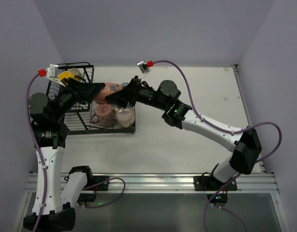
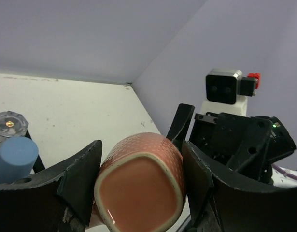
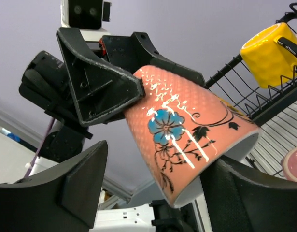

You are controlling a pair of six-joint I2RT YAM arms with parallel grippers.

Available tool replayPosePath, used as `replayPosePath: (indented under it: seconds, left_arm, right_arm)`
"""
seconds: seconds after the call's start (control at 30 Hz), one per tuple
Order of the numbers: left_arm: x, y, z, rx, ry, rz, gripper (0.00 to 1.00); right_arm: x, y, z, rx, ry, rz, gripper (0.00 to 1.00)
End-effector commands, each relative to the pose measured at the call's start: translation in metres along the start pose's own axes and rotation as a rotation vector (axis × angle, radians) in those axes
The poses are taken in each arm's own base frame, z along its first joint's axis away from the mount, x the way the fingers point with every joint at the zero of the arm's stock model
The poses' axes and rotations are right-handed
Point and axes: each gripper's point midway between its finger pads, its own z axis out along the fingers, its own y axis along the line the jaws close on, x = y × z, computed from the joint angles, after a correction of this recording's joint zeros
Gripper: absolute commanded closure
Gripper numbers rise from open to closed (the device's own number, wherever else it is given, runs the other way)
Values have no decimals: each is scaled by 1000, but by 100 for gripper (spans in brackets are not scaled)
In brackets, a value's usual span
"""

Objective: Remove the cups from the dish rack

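Firmly, left claw (image 2: 141,166) clamps the flowered pink cup (image 3: 187,140), right claw (image 3: 155,193) closes around it.

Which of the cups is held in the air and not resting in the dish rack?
The salmon cup with a blue flower: the left gripper holds it in the air, while the yellow cup and the pink cup sit in the dish rack.

- The left arm (image 1: 44,169) and the right arm (image 1: 211,130) have glossy white link shells between black joint housings.
- A purple cable (image 1: 27,99) loops along each arm and ends at a red plug (image 1: 41,72).
- The wrist camera (image 2: 224,87) has a dark face with two lenses and sits on a white mount.
- The fingers (image 2: 78,181) are matte black, with edges scuffed pale.
- A green light (image 1: 175,112) glows on one of the right arm's black joints.
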Motion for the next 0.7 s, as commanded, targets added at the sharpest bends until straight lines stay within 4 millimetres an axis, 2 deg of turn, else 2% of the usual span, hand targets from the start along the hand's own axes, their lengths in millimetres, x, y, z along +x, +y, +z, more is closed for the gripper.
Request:
replayPosePath:
  seconds: [0.0, 0.03, 0.1, 0.13, 0.17, 0.2, 0.23, 0.27, 0.33, 0.37, 0.4, 0.43, 0.47, 0.5, 0.53, 0.57, 0.6, 0.63, 0.67]
  left_arm:
    - [-2, -50, -10, 210, -16, -12, 100]
    - [1, -49, -10, 213, -15, -19, 100]
    - [7, -48, -12, 217, -14, -33, 100]
    - [8, -47, -12, 218, -14, -35, 100]
    - [11, -47, -12, 223, -8, -38, 97]
    - [13, -47, -12, 227, -6, -38, 88]
    - [14, -47, -12, 230, -3, -32, 77]
    - [13, -47, -13, 231, -10, 0, 45]
    - [10, -43, -14, 190, -24, 40, 6]
    - [2, -46, -15, 175, -46, 135, 0]
    - [8, -35, -16, 111, -15, 122, 0]
    - [1, -31, -17, 65, -45, 156, 0]
    - [-9, -37, -20, 49, -72, 251, 0]
    - [-12, -28, -23, -22, -85, 262, 0]
    - [-13, -28, -25, -42, -90, 291, 0]
    - [-16, -30, -28, -52, -95, 348, 0]
    - [-14, -28, -33, -77, -94, 360, 0]
    - [-9, -29, -34, -73, -89, 371, 0]
    - [3, -25, -33, -59, -54, 390, 0]
  right_arm:
    - [-23, 27, -4, -103, -116, -23, 35]
    - [-27, 33, -4, -128, -132, -24, 49]
    - [-24, 36, -6, -156, -126, -7, 54]
    - [-24, 40, -7, -178, -133, -4, 63]
    - [-24, 41, -8, -189, -133, 0, 68]
    - [-23, 44, -9, -203, -133, 11, 74]
    - [-23, 46, -15, -221, -150, 9, 81]
    - [-23, 48, -18, -226, -160, 12, 97]
    - [-25, 48, -25, -211, -178, 5, 100]
    - [-24, 50, -35, -203, -179, -6, 100]
    - [-22, 47, -39, -185, -173, -30, 100]
    - [-12, 34, -43, -123, -132, -20, 100]
    - [-18, 39, -54, -101, -140, -40, 100]
    - [-17, 32, -60, -57, -131, -85, 100]
    - [-4, 12, -68, 46, -73, -76, 100]
    - [-9, 0, -76, 122, -85, -97, 100]
    - [-15, 0, -89, 168, -84, -158, 100]
    - [-3, -23, -103, 288, -12, -151, 100]
    - [-14, -43, -118, 383, -15, -164, 100]
